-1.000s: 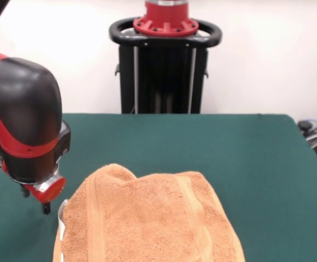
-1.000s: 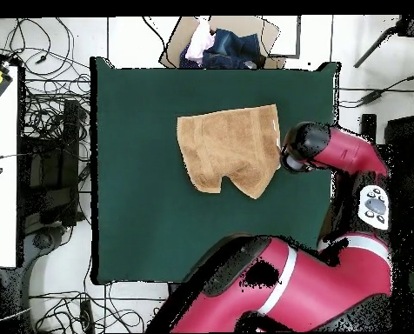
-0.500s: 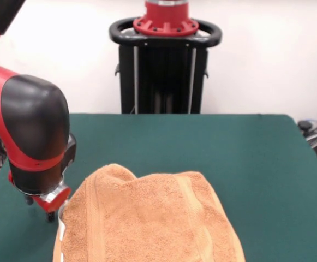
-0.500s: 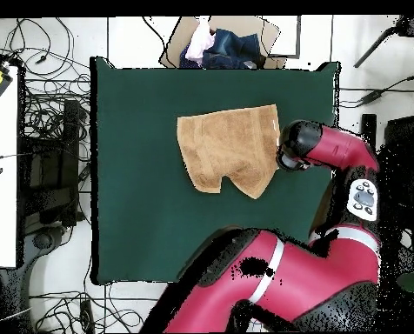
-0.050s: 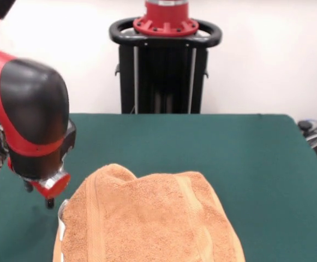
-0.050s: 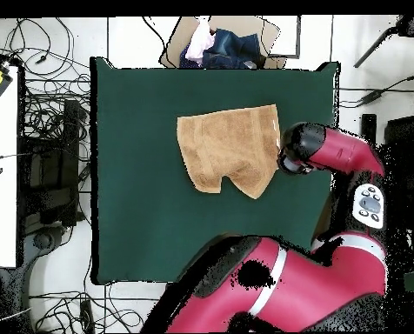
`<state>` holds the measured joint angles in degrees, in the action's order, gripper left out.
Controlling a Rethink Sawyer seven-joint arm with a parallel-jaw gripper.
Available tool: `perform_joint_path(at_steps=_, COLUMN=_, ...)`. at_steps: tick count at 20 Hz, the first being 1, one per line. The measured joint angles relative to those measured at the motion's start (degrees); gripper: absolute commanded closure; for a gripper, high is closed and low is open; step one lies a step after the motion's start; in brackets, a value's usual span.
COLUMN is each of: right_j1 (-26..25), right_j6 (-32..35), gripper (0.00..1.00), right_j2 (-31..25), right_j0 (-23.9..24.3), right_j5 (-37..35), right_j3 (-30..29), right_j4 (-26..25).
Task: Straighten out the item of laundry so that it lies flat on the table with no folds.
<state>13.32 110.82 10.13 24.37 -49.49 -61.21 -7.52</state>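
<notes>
A: A dark green table (image 5: 245, 158) fills the lower half of the front view, white wall behind it; from overhead, cables litter the floor at the left, and a cardboard box (image 6: 221, 41) of clothes sits just past the table's top edge.

B: And the towel (image 5: 147, 218)?

A: Bottom centre of the front view, running off the lower edge. From overhead it lies in the upper right part of the table, rumpled, its lower edge notched where cloth is doubled over.

B: How will it handle?

A: Soft, limp terry, I judge. Light, and it drags on felt rather than sliding. Best pinched at a corner or border band and pulled outward.

B: The gripper (image 5: 49, 202)?

A: Low at the left of the front view, just beside the towel's edge with the white trim. Two dark tips show beneath the wrist, spread apart, so the jaws stand open.
</notes>
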Motion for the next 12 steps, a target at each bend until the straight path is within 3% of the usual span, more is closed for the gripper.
perform_joint_path(at_steps=7, right_j1=8.38, right_j6=0.0, gripper=0.0, right_j2=1.04, right_j0=-0.35, right_j5=-4.63, right_j3=-3.56, right_j4=0.01)
perform_joint_path(at_steps=12, right_j1=10.43, right_j6=0.0, gripper=0.0, right_j2=1.52, right_j0=-1.37, right_j5=-5.21, right_j3=-2.97, right_j4=-0.03)
